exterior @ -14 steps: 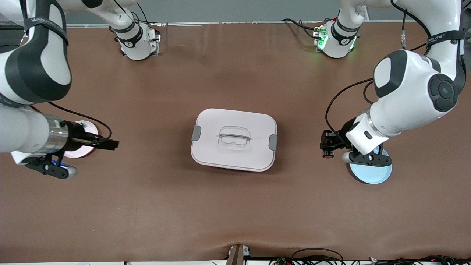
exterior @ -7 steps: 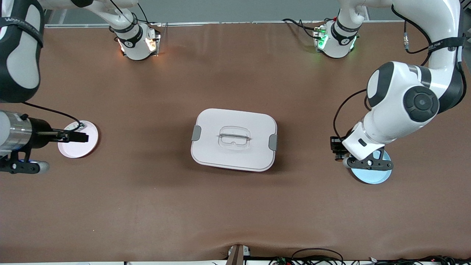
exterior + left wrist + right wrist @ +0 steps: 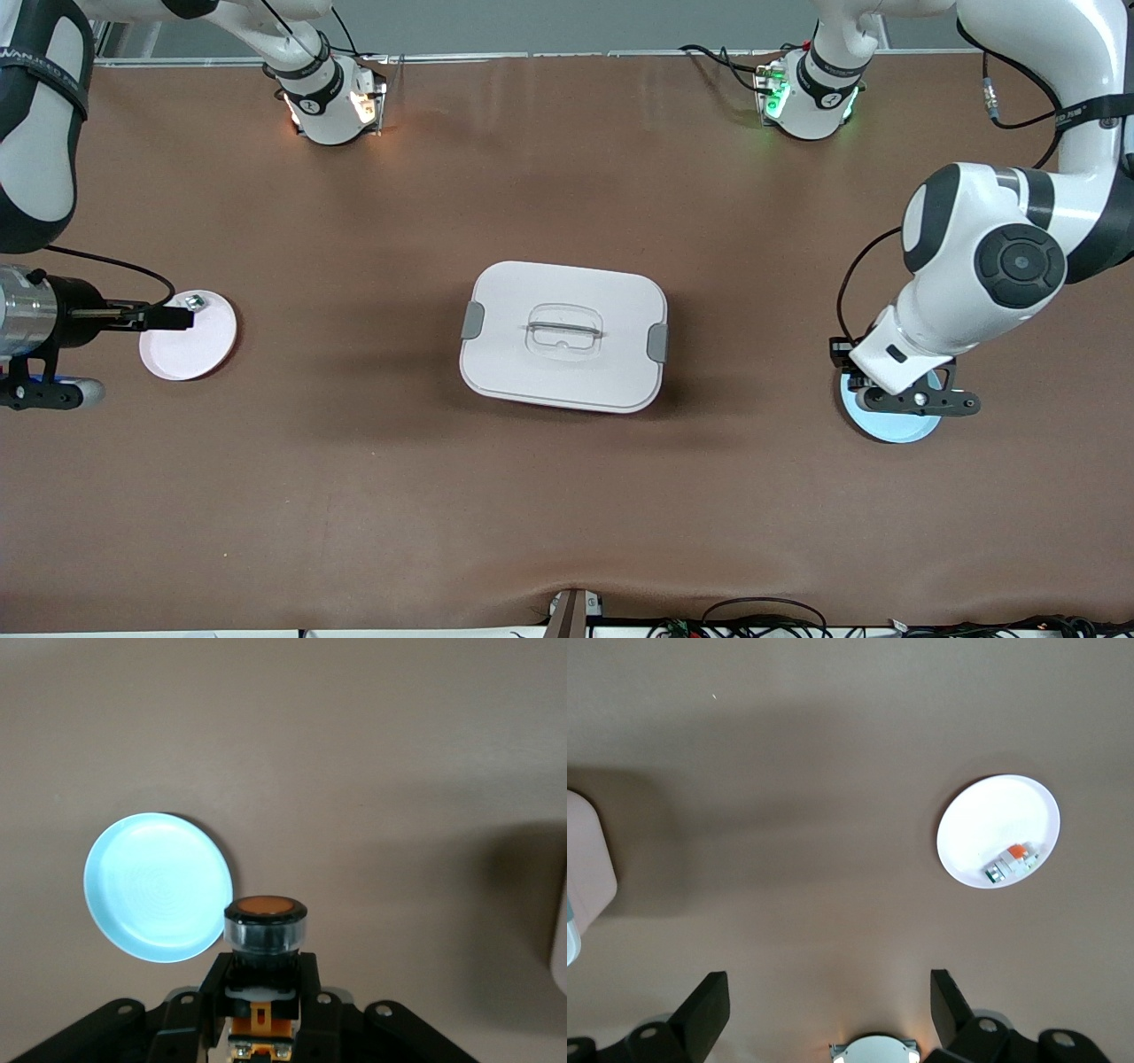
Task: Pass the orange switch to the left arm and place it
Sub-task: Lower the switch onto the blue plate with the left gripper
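Front view puts the box [image 3: 563, 335] mid-table. At its three o'clock my left gripper [image 3: 263, 1014], over the blue plate [image 3: 890, 425], clamps the orange switch [image 3: 264, 923]. My right gripper [image 3: 829, 1003] hangs wide at nine o'clock. Setting the switch on the blue plate comes next, I judge.

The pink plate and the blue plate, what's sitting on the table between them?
The box, lid on, lies between the pink plate and the blue plate; otherwise bare brown table, as the front view shows.
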`<action>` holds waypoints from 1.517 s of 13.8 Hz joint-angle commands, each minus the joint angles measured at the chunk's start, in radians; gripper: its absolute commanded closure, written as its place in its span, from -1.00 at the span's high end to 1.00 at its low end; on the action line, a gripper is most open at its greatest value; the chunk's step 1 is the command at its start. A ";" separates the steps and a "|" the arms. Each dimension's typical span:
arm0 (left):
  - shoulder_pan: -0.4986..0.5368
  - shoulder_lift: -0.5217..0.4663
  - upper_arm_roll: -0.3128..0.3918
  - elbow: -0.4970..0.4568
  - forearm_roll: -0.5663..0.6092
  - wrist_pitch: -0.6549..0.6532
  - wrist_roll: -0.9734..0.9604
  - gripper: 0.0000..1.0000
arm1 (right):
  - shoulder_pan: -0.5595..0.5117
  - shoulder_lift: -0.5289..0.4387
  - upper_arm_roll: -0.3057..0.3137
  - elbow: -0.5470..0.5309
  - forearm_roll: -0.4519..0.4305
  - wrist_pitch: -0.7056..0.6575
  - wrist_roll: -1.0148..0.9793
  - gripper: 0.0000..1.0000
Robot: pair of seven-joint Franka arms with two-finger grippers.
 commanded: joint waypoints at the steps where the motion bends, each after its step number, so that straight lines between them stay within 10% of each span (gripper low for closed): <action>1: 0.030 -0.045 -0.005 -0.056 0.019 -0.008 -0.057 -1.00 | -0.007 -0.026 0.012 -0.017 -0.025 -0.010 0.001 1.00; 5: 0.099 -0.044 -0.006 -0.060 0.021 -0.007 -0.521 -1.00 | -0.011 -0.036 0.013 -0.017 -0.023 -0.013 -0.001 1.00; 21: 0.177 0.044 0.000 -0.165 0.038 0.251 -1.206 -1.00 | -0.087 -0.266 0.013 -0.178 0.055 -0.065 0.019 1.00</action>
